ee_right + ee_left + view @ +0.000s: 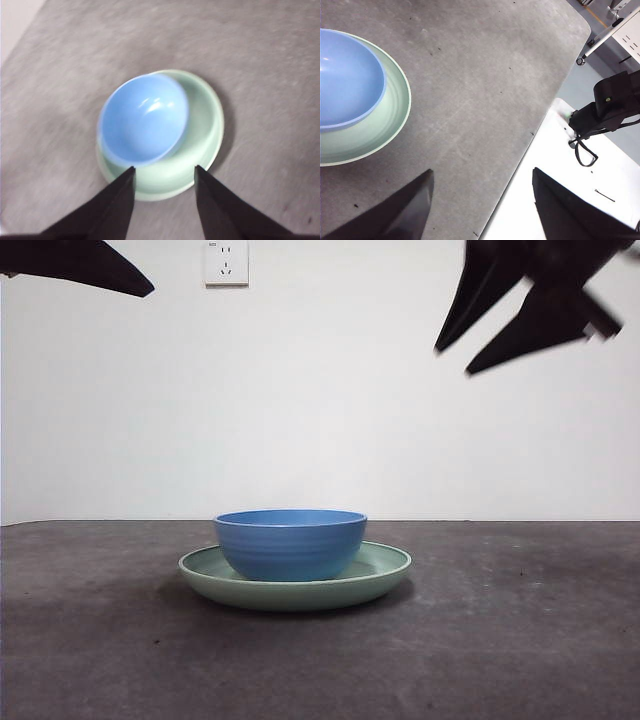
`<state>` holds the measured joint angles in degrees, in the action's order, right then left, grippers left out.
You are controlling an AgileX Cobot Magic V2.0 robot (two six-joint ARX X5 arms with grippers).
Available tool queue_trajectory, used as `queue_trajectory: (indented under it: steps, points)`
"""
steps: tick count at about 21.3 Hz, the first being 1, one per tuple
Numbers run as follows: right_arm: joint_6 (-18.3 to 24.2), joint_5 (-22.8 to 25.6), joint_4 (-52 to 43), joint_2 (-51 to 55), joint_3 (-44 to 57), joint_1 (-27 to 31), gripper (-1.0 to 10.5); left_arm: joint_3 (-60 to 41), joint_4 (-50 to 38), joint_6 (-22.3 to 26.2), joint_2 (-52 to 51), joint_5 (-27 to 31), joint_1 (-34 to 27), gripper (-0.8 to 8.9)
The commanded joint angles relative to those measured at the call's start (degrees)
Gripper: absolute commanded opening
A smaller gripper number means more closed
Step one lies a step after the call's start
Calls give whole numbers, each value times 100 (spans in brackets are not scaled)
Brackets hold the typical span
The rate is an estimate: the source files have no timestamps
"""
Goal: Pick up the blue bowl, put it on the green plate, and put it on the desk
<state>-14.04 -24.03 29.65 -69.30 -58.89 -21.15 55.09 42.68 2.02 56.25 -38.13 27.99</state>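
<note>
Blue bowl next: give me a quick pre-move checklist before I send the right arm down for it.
1. Blue bowl upright on the green plate: ok.
2. Bowl centred on the plate: not ok; the right wrist view shows it off-centre, toward one side of the rim.
3. Bowl empty: ok.
4. Right gripper up high to the right of the bowl, jaws apart, holding nothing: ok.
5. Left gripper out of the way, over the desk edge beside the plate, jaws open: ok.
6. Jaw opening wide enough for the bowl's rim: ok.
</note>
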Motion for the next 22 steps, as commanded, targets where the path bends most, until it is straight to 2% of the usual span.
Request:
queue_trajectory:
  steps: [1, 11, 16, 22]
  points:
    - [363, -118, 479, 319, -114, -92, 188, 46, -37, 13, 46, -44, 20, 316]
    - [986, -144, 2269, 1244, -103, -575, 188, 46, -35, 11, 46, -44, 20, 315]
    - [1005, -146, 2247, 1333, -101, -837, 188, 46, -28, 11, 46, -44, 20, 312]
    - [1003, -146, 2159, 1322, -101, -874, 188, 46, -24, 11, 46, -44, 20, 312]
